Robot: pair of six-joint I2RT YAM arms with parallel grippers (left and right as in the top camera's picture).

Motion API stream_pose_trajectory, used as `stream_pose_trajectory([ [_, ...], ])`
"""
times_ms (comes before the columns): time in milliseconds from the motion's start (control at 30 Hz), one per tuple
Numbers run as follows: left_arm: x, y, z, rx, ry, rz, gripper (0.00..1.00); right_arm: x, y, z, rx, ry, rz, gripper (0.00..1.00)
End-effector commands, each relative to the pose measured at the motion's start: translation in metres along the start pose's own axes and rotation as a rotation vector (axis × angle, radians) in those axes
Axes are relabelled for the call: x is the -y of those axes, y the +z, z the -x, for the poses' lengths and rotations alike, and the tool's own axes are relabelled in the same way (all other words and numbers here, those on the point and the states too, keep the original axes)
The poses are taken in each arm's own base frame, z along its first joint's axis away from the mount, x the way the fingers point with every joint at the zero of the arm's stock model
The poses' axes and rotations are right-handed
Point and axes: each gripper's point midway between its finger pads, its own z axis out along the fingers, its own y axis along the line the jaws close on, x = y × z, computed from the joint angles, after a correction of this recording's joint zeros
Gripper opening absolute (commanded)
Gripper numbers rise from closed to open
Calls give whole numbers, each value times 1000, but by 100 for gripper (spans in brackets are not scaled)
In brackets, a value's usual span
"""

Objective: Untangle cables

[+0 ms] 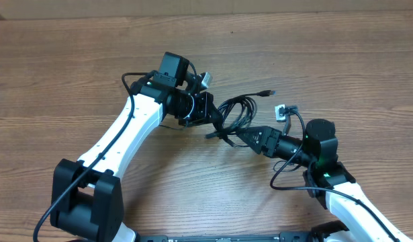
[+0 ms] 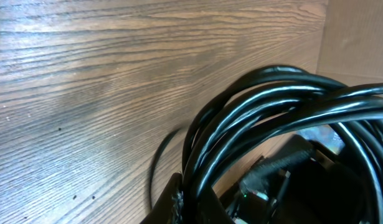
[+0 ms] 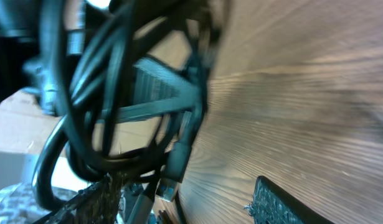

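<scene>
The cables (image 1: pixel 237 107) are a coil of thin black cords held up over the wooden table (image 1: pixel 72 81) at its middle. One loose plug end (image 1: pixel 266 92) sticks out to the right. My left gripper (image 1: pixel 209 114) is at the coil's left side, shut on several glossy strands (image 2: pixel 260 106) that pass between its fingers (image 2: pixel 172 202). My right gripper (image 1: pixel 226 135) reaches in from the lower right and stands open. The loops (image 3: pixel 116 93) crowd against its left finger (image 3: pixel 94 196), and a silver-tipped plug (image 3: pixel 168 188) hangs in the gap. Its other finger (image 3: pixel 281 205) is well apart from them, over bare wood.
A cardboard wall (image 1: pixel 260 5) runs along the far edge of the table. The left arm's base (image 1: pixel 85 202) stands at the lower left and the right arm (image 1: pixel 327 168) at the lower right, each trailing its own thicker black cord.
</scene>
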Motion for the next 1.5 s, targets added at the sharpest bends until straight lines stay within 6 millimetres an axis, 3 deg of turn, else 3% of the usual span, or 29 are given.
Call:
stream_pose_trajectory([
  [0,-1,-6,7,42,30,43,4,-18,2,2,-2,-60,61,67],
  [133,-18,-8,9,61,12,137,4,-36,0,8,17,-135,131,67],
  [267,-21,-8,7,55,2,151,4,-42,0,14,46,-166,145,67],
  [733,-20,-8,8,65,-43,147,4,2,3,9,49,11,-30,53],
  [1100,-13,-7,9,63,-62,110,4,18,8,3,23,113,-67,43],
  [1467,-13,-8,9,62,-59,108,4,27,8,-9,-23,164,-96,43],
])
